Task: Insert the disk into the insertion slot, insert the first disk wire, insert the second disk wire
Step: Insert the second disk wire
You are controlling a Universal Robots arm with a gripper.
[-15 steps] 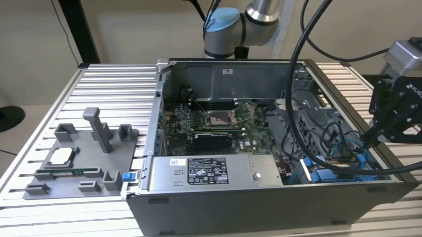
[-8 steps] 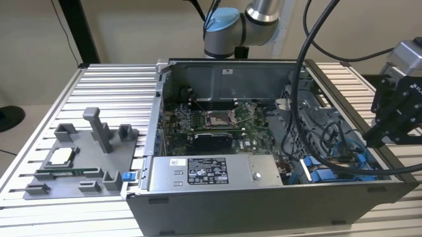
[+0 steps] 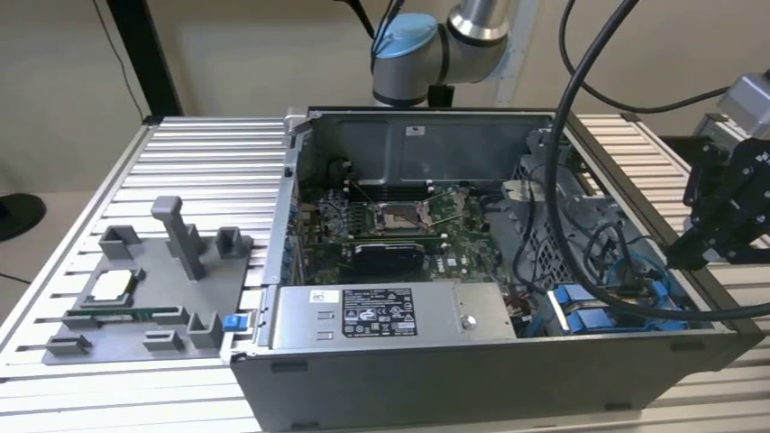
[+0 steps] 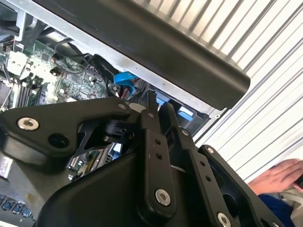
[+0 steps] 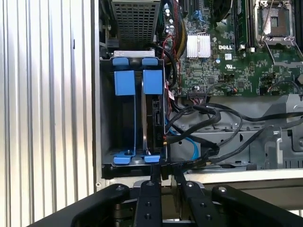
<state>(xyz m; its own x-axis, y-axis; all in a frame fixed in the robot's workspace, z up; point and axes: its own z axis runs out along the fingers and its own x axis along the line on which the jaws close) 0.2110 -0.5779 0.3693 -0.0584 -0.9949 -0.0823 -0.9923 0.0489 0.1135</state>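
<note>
Bright blue insertion slot [image 5: 135, 118] rails

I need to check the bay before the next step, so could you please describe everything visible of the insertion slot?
The insertion slot is a rectangular bay at the case's edge, beside the motherboard. Bright blue plastic tabs sit at both ends, with a thin metal divider running between two narrow channels. Black cables run alongside it. The gripper hangs just outside its near end.

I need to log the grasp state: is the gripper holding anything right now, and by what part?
Nothing is held: the gripper has its fingers open with nothing between them, at the case's edge near the insertion slot.
</note>
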